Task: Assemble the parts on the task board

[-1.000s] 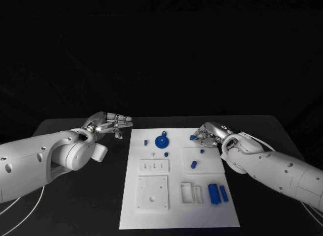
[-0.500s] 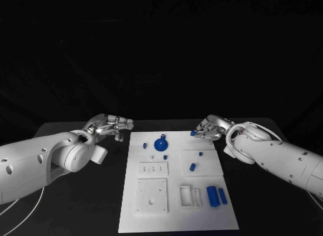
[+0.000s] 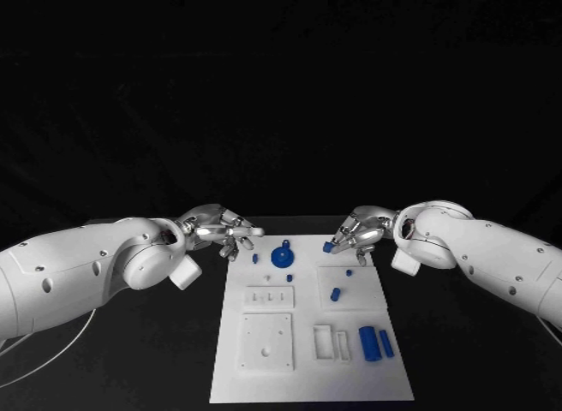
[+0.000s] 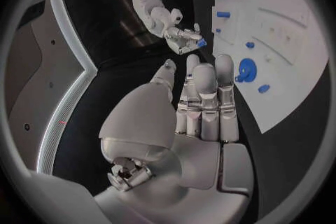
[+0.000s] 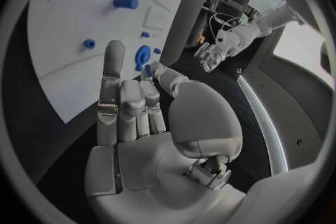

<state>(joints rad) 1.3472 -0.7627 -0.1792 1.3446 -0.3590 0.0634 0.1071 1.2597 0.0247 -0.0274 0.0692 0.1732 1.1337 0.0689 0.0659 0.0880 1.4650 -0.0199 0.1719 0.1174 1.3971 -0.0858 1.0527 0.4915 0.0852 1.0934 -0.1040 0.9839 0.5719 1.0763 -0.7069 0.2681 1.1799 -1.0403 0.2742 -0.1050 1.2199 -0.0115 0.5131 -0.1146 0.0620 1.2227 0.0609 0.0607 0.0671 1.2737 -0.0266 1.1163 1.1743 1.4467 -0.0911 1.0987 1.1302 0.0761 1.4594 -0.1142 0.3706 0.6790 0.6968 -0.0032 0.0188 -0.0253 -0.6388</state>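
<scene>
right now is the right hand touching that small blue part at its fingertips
Touching. In the left wrist view the right hand pinches a small blue part at its fingertips; the head view shows that blue part against the hand's fingers too.

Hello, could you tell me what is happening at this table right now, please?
The robot is assembling small blue parts on the white task board. Its right hand pinches a small blue part at the board's far right corner. Its left hand holds nothing, fingers apart, at the far left corner. A blue disc, two blue cylinders and other small pieces lie on the board.
</scene>
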